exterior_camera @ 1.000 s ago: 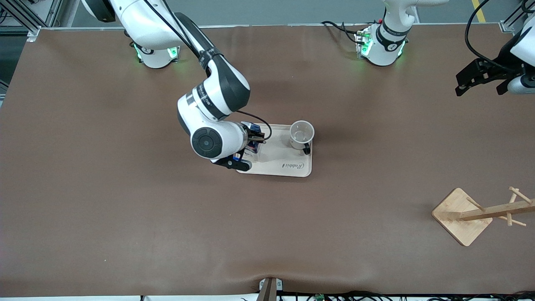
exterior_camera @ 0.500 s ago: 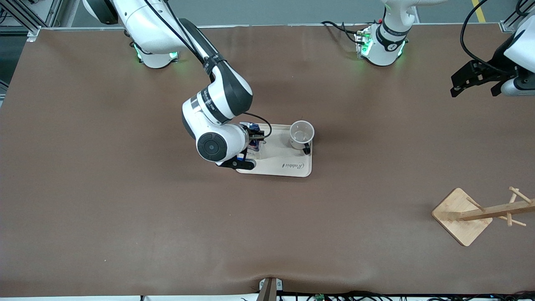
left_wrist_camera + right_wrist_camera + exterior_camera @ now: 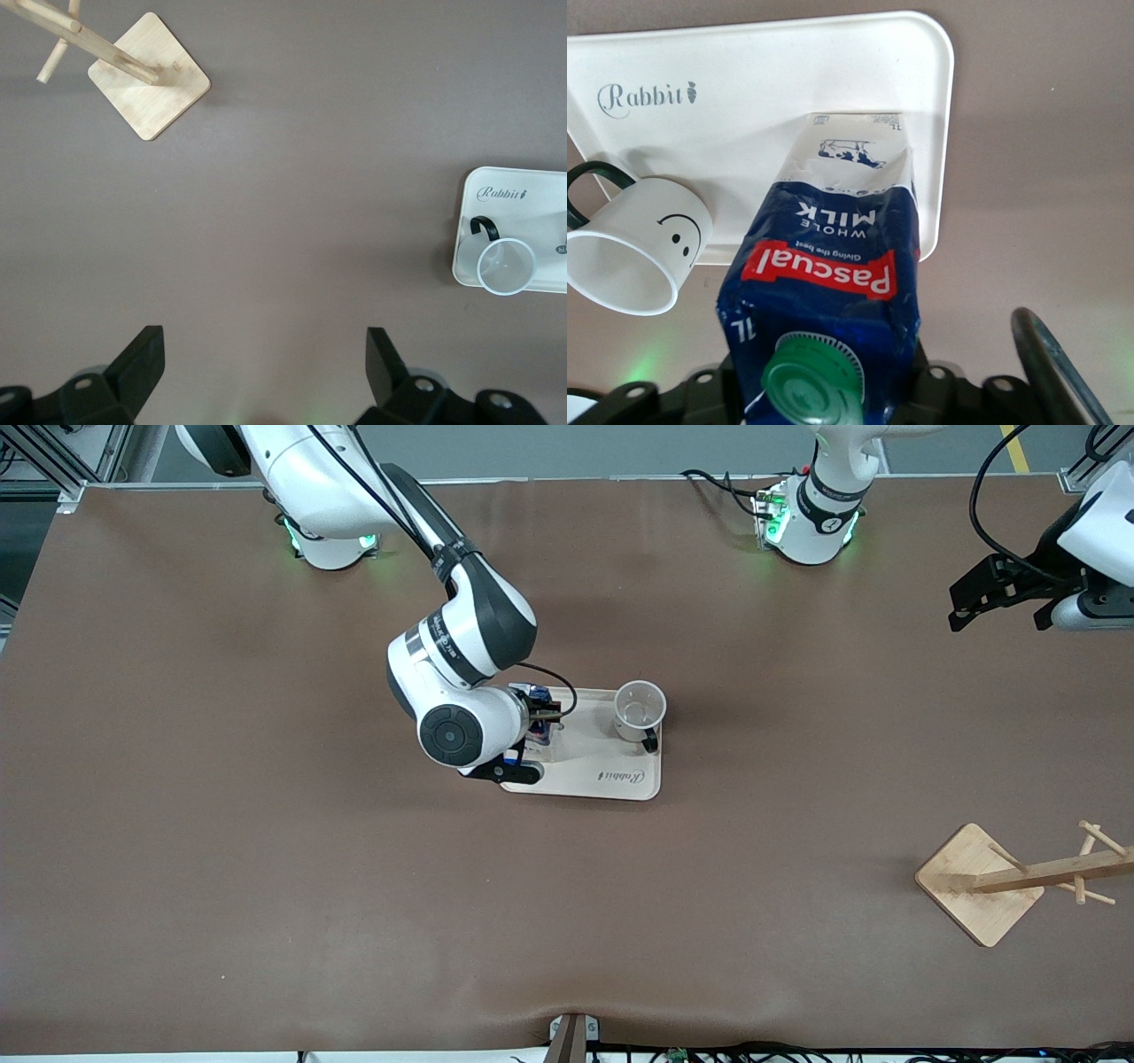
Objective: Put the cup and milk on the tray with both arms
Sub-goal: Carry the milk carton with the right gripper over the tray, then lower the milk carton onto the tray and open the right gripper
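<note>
Gripping milk (image 3: 833,292) by upper body, right gripper (image 3: 824,390) has jaws closed on carton over tray (image 3: 611,779), beside cup (image 3: 640,710). Carton likely light, thin-walled, crushable; firm mid-body hold safest. Left gripper (image 3: 257,372) waits, jaws wide, over bare table near left arm's end.

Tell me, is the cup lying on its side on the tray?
No. In the front view the cup stands upright on the tray, its open mouth facing up, beside the milk.
</note>
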You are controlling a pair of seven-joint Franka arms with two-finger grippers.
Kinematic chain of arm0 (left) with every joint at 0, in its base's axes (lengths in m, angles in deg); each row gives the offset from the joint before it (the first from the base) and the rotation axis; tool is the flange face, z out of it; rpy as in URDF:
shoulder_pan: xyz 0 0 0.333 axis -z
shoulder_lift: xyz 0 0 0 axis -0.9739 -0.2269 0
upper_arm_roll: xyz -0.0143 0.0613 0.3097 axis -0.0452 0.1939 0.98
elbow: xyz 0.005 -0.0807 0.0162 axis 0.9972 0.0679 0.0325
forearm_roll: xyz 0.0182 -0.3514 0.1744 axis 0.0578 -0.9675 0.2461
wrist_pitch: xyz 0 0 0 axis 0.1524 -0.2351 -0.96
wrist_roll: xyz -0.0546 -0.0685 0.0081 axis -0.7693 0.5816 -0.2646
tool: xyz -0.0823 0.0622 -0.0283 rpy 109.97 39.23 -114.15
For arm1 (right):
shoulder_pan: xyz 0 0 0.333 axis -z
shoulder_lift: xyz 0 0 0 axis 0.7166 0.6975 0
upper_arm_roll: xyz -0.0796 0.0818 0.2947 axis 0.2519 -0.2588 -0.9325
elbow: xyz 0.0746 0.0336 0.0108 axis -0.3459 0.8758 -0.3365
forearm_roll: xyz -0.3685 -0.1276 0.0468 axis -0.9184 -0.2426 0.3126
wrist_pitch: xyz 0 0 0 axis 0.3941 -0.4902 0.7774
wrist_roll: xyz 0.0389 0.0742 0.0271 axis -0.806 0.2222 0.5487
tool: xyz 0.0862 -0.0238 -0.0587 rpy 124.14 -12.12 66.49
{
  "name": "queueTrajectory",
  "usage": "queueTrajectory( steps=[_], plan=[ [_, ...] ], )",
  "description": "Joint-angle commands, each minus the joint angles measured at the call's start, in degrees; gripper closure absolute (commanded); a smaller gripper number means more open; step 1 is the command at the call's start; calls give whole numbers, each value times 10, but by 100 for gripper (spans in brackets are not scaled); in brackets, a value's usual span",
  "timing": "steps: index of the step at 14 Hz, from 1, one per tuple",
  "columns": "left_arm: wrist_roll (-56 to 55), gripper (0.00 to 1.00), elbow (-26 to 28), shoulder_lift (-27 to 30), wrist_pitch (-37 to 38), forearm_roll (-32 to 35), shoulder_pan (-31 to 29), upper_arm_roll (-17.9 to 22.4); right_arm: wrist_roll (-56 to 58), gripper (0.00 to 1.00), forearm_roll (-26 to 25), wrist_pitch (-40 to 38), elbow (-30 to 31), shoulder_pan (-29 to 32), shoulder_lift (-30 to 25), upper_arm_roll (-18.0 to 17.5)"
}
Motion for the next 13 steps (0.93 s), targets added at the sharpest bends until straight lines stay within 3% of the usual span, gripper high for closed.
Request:
queueTrajectory(
  steps=[1, 7, 13],
  plan=[
    [-2, 0, 3, 2, -6, 1, -6, -4, 5, 0, 7, 7, 4, -10, 3, 7],
    [-2, 0, -2, 3, -7, 2, -6, -4, 4, 0, 9, -45, -11, 9, -14, 12],
    [-2, 0, -1, 3, -6, 2, -6, -4, 13, 0, 10, -105, -100, 105, -51, 8]
  ],
)
